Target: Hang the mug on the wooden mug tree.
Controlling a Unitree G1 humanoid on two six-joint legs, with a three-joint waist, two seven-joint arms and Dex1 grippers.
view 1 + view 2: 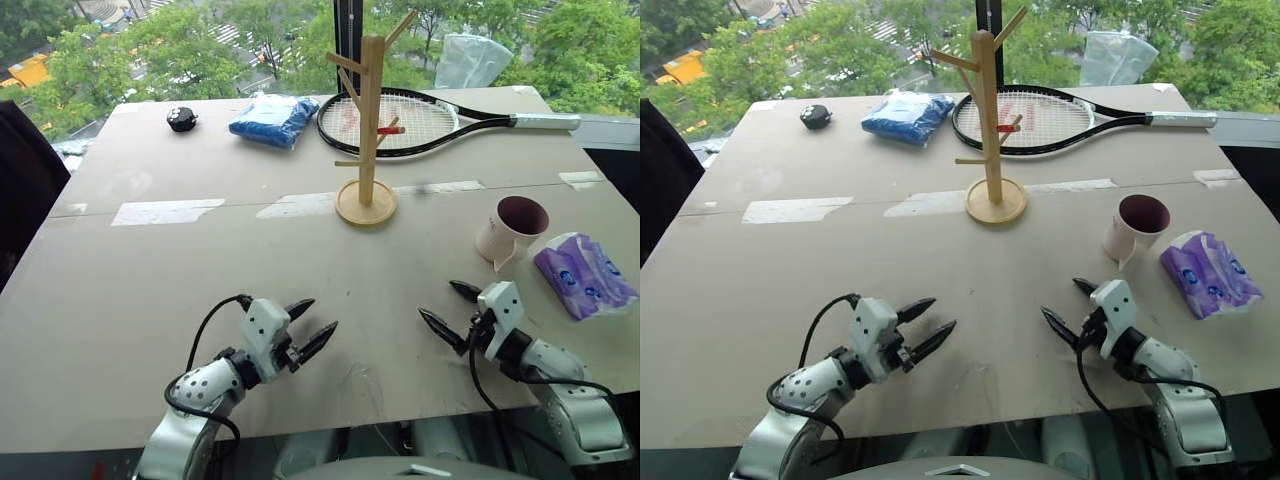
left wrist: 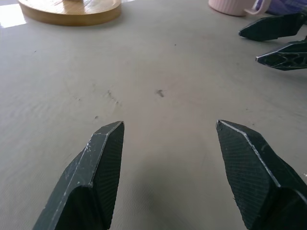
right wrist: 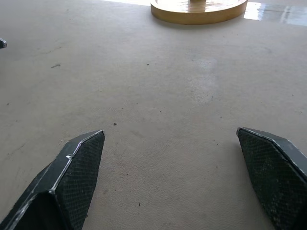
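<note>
Head view, mug: the pale pinkish-white ceramic mug with a dark maroon inside (image 1: 514,230) stands upright at the right of the frame on the grey-beige tabletop (image 1: 200,290), its loop handle turned toward the lower edge, just beside a purple patterned packet (image 1: 584,273).
Head view, tree: the light wooden mug tree with a round disc base and short angled pegs (image 1: 369,130) stands upper centre, well apart from the mug; behind it lies a black-framed tennis racket (image 1: 400,120), with a blue crumpled bag (image 1: 272,119) and a small black round object (image 1: 181,119) to the upper left.
Head view, tools: the left gripper (image 1: 308,328) at lower left and the right gripper (image 1: 450,308) at lower right both hang low over the table, fingers spread, nothing between them.
Left wrist view: its two black fingers (image 2: 91,177) stand wide apart and empty; the mug's base shows at the top right, the right gripper's tips beside it.
Right wrist view: fingers (image 3: 72,177) fully spread, empty, the tree's disc base at the top.
Handling, judged: the mug looks stiff, glazed and likely slippery, breakable if dropped, moderately heavy.
Hold, judged: pinch the rim wall opposite the handle, leaving the loop free for a peg; the right gripper is nearer.
</note>
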